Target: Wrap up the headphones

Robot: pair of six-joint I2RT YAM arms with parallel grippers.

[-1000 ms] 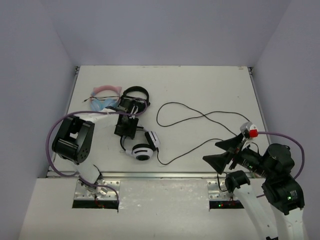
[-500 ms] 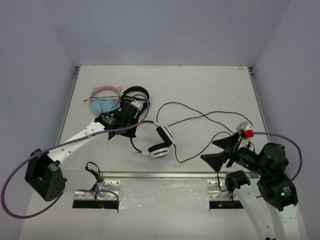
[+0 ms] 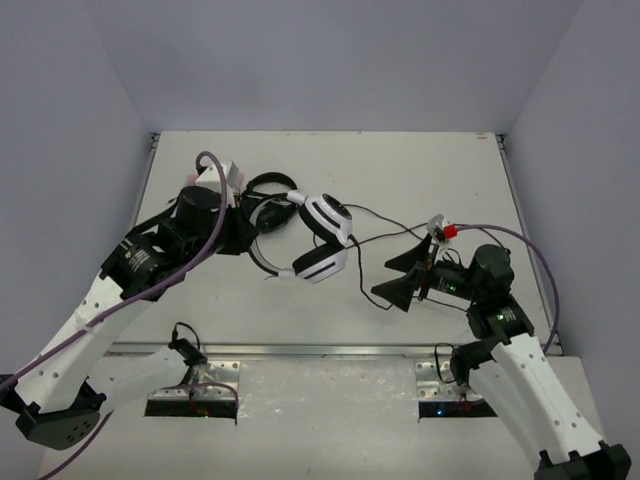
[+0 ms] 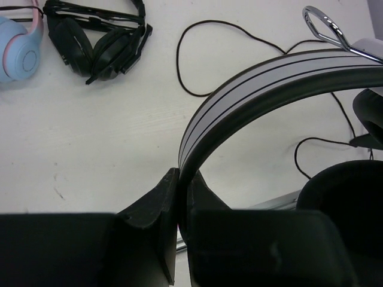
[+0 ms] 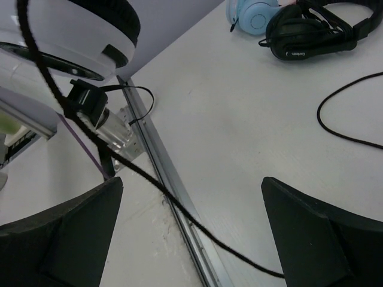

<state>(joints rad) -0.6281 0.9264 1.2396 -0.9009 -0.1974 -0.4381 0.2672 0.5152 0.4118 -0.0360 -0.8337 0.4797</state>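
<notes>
White table [image 3: 420, 170], grey walls.
Left gripper [image 4: 181, 179]: fingers clamped on the headband of the headphones [image 3: 322, 238], which lay flat a second ago and now hang lifted near mid-table.
Cable [image 4: 178, 60]: trailing, unwound.
Right gripper [image 3: 397, 279]: fingers wide apart, empty, moved closer to the cable.
Winding likely next.

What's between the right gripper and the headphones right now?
Only their own black cable, running from the headphones through the open right gripper; the right wrist view shows it.
</notes>
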